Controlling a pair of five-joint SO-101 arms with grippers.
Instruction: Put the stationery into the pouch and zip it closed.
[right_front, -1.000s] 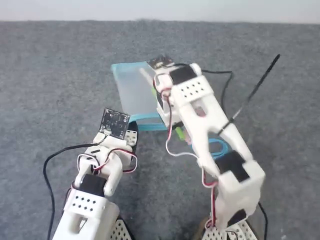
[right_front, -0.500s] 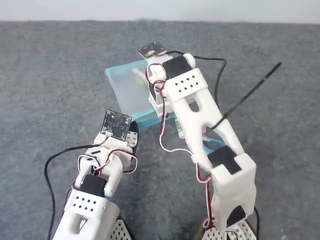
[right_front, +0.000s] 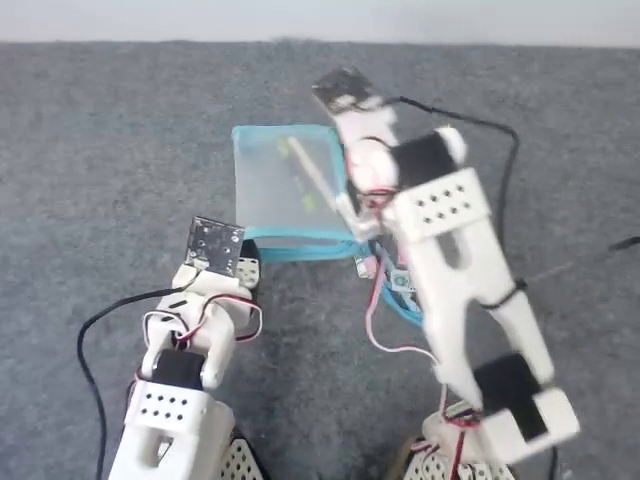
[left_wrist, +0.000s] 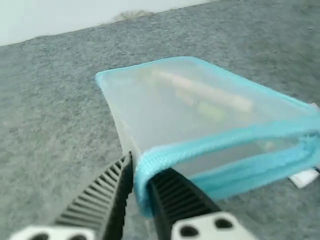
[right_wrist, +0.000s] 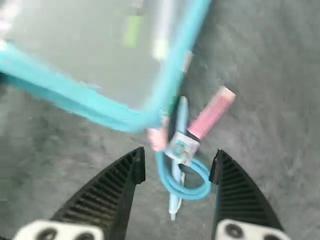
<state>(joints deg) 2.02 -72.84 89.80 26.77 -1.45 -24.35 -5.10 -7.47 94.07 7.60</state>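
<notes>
Grey carpet: pouch pinched at its seven-o'clock corner by left gripper; right gripper spread wide over pens at five o'clock. Likely risk: snagging the blue loop.

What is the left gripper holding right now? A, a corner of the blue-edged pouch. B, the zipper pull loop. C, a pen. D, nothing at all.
A: in the left wrist view, the left gripper has its two fingers closed on the blue-trimmed corner of the pouch.
</notes>
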